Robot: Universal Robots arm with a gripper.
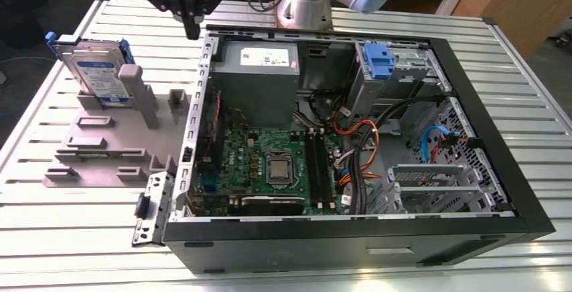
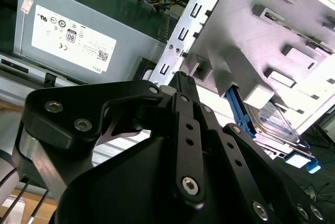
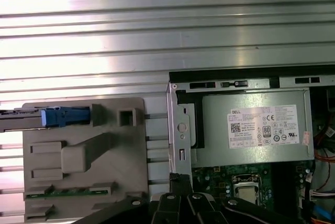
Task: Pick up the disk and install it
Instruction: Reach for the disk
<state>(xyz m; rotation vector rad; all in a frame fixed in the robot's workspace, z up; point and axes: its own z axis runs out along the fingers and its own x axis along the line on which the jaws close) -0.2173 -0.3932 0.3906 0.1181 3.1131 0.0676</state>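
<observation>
- My jaws are pressed together on nothing, hanging over a corner of the open case (image 1: 313,248), near the power supply (image 1: 259,71).
- The disk (image 1: 94,71) stands on edge in the grey holder (image 1: 107,151) on the worktop (image 1: 72,238), apart from me. I judge it is propped upright so its faces can be pinched.

White printed sticker (image 3: 264,125) on grey power-supply box (image 3: 214,130)

Disk (image 1: 94,71): silver metal, blue plastic frame. Table (image 1: 72,238): ribbed shiny metal. Holder (image 1: 134,131): matt grey plastic.
</observation>
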